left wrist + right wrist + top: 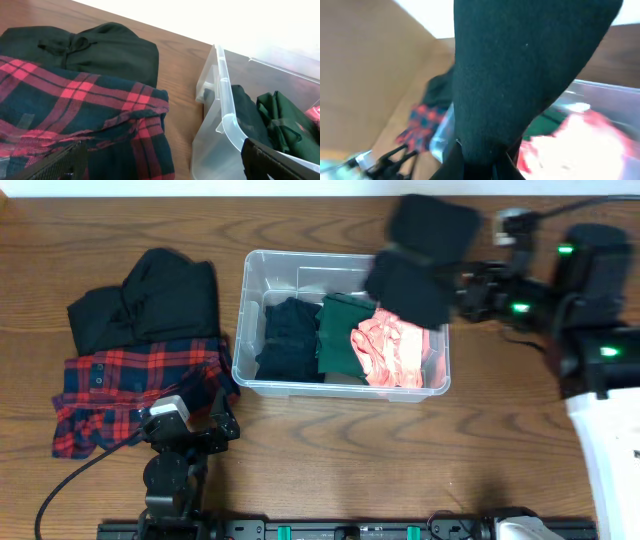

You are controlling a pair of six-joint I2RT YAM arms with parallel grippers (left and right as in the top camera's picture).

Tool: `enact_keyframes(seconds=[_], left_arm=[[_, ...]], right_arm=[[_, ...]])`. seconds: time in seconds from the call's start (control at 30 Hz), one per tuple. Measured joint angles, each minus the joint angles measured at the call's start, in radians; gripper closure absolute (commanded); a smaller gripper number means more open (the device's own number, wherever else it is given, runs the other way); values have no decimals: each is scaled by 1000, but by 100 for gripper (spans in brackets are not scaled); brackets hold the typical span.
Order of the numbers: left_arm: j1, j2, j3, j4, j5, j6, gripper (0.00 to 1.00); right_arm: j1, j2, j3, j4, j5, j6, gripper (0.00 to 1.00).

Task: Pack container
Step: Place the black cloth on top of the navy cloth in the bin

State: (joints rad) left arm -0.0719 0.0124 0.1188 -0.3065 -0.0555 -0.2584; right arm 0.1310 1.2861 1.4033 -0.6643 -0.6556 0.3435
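Observation:
The clear container (251, 300) sits mid-table and holds a black garment (289, 338), a dark green one (338, 335) and a pink patterned one (392, 350). My right gripper (462, 292) is shut on a dark folded garment (418, 258) and holds it in the air over the container's right rear corner; in the right wrist view that cloth (520, 75) fills the frame above the jaws (482, 162). My left gripper (190, 418) is open and empty, low near the table's front, beside the red plaid shirt (135, 385). The container's near corner (227, 125) shows in the left wrist view.
A black hoodie (150, 300) lies behind the plaid shirt at the left; both show in the left wrist view, hoodie (95, 50) and plaid (80, 110). The white thing at the right edge is part of the right arm.

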Motion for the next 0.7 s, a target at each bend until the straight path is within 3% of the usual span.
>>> enact_keyframes(seconds=[0.33,0.53,0.7], left_arm=[[0,0,0,0,0,0,2],[0,0,0,0,0,0,2],[0,0,0,0,0,0,2]], right_arm=[[332,271,0,298,53,241,99],[397,456,0,416,93,384,99],[404,598,0,397,124,415,99]])
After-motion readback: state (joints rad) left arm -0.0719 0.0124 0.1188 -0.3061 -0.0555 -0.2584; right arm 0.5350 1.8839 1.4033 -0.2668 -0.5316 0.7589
